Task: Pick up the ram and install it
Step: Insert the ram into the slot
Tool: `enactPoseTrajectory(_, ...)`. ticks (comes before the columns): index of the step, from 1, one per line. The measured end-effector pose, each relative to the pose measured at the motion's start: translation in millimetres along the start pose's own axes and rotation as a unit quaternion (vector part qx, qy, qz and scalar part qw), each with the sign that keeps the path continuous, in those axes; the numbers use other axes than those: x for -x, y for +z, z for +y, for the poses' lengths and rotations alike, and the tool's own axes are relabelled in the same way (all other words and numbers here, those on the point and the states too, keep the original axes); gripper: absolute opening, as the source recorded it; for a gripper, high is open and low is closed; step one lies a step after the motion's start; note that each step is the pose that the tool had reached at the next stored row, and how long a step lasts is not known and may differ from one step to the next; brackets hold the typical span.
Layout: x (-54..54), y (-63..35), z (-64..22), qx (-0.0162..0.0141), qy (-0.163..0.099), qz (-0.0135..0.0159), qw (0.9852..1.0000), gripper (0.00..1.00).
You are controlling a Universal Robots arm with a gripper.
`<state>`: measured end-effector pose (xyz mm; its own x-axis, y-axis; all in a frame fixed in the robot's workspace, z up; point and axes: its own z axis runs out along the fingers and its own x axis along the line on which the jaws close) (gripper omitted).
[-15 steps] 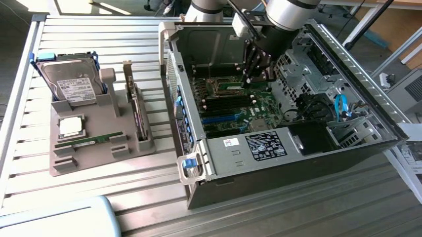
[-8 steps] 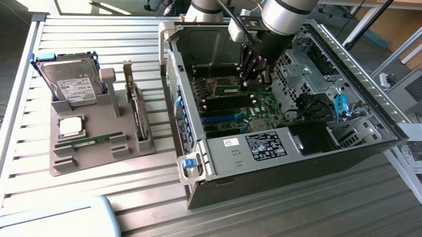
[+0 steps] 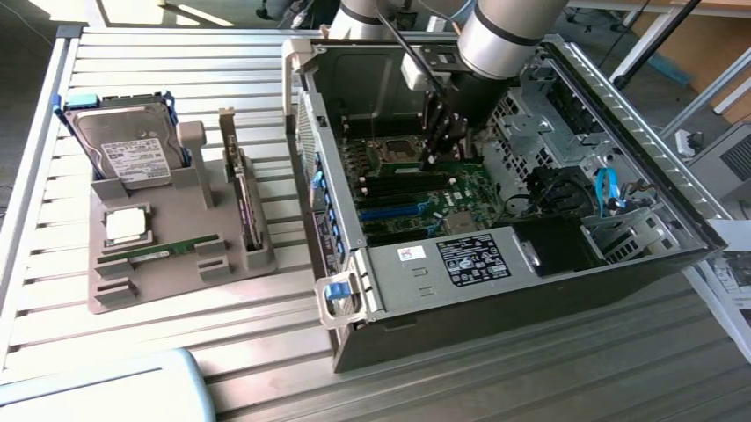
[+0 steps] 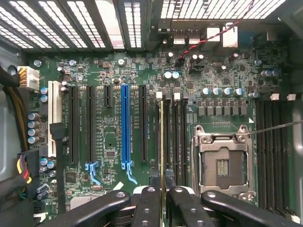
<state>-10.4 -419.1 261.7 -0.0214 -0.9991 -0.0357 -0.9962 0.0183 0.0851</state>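
Ram (image 4: 162, 142) stands edge-on in the end effector (image 4: 163, 193), clamped between its fingers (image 4: 147, 205) (a hold that presumably leaves the contact edge free), lined up along the memory slots (image 4: 177, 137) beside the empty processor socket (image 4: 221, 161).

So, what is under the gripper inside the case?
The ram, held edge-on by the gripper, among the memory slots beside the processor socket. The stick covers its own slot, so seating cannot be seen.
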Motion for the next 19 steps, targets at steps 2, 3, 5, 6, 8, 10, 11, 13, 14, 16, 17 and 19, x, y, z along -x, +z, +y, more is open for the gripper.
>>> enactPoseTrajectory(2,-0.2,3.3,0.6,0.0,0.0,0.0001,1.0,0.14)
enactPoseTrajectory(3,-0.2,4.4,0.8,0.0,0.0,0.0001,1.0,0.14)
enactPoseTrajectory(5,-0.3,7.0,1.3,0.0,-0.001,0.0001,1.0,0.14)
enactPoseTrajectory(6,-0.4,8.7,1.4,0.0,-0.001,0.0001,1.0,0.14)
enactPoseTrajectory(8,-0.5,11.3,1.3,0.0002,-0.006,0.0005,1.0,0.14)
enactPoseTrajectory(10,-0.5,13.2,1.2,0.0003,-0.009,0.0008,1.0,0.14)
enactPoseTrajectory(11,-0.6,14.4,1.1,0.0004,-0.01,0.0009,0.9999,0.14)
enactPoseTrajectory(13,-0.6,15.7,1.0,0.0004,-0.011,0.001,0.9999,0.14)
enactPoseTrajectory(14,-0.7,16.2,1.2,0.0004,-0.011,0.001,0.9999,0.14)
enactPoseTrajectory(16,-0.7,17.3,1.7,0.0004,-0.011,0.0009,0.9999,0.14)
enactPoseTrajectory(17,-0.7,17.9,2.4,0.0004,-0.011,0.0009,0.9999,0.14)
enactPoseTrajectory(19,-0.8,18.8,3.1,0.0004,-0.011,0.001,0.9999,0.14)
